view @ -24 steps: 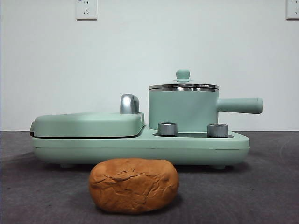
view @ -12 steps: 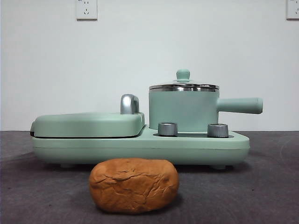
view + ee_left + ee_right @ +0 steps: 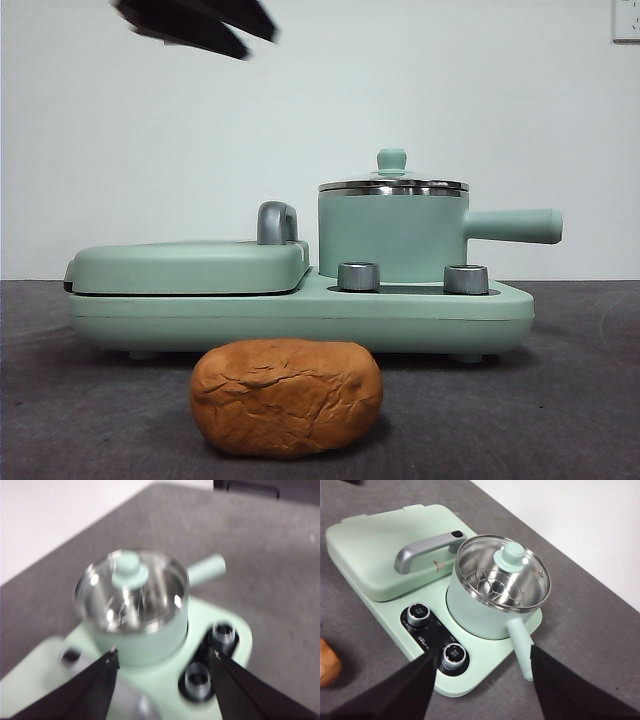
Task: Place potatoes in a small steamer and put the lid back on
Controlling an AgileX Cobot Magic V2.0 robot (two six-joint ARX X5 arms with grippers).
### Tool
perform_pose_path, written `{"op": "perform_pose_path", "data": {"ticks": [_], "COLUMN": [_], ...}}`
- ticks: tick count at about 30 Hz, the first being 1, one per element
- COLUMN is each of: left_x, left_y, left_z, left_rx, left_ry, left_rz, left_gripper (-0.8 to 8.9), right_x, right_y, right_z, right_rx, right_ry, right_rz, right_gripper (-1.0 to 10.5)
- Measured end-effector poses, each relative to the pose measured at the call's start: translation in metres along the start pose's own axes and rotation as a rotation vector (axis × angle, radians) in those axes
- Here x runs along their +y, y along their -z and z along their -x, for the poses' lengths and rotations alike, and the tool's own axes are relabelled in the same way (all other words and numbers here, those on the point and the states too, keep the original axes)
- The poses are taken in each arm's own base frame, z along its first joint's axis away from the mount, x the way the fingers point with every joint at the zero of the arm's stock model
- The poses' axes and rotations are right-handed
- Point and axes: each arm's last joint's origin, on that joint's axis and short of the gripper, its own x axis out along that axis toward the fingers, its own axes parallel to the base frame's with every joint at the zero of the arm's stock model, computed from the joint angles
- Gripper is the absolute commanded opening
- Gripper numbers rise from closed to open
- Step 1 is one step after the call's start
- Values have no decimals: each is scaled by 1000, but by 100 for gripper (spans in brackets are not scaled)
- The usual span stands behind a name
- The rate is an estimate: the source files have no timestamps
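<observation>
Front view only — potato (image 3: 286, 397) whole (lid (image 3: 392, 183) on).

A mint-green cooker base (image 3: 300, 318) sits on a dark grey table (image 3: 580, 400) against a white wall (image 3: 450, 80). Its flat griddle cover (image 3: 190, 265), closed, carries a chrome handle (image 3: 427, 550). Two steel dials (image 3: 359, 276) stand on the base's front, and a wall socket (image 3: 627, 20) shows at upper right.
</observation>
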Motion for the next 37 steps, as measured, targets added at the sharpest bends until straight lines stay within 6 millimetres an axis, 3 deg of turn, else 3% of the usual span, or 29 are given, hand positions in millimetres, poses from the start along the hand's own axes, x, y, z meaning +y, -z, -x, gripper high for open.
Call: {"op": "perform_pose_path", "data": {"ticks": [7, 18, 28, 37], "left_x": [8, 26, 39, 40], "left_y": [2, -8, -3, 13], "left_z": [-62, -138, -182, -197], "left_rx": [-137, -138, -116, -65], "left_ry": [-41, -30, -64, -57], "left_rz": [97, 137, 145, 161], "left_gripper": [279, 279, 279, 277], "right_x": [0, 0, 0, 0], "right_y": [0, 0, 0, 0], "right_z": [0, 0, 0, -1], "right_rx": [0, 0, 0, 4], "right_ry": [1, 1, 1, -1], "right_rz": [-21, -49, -49, -50], "right_gripper": [293, 293, 293, 293]}}
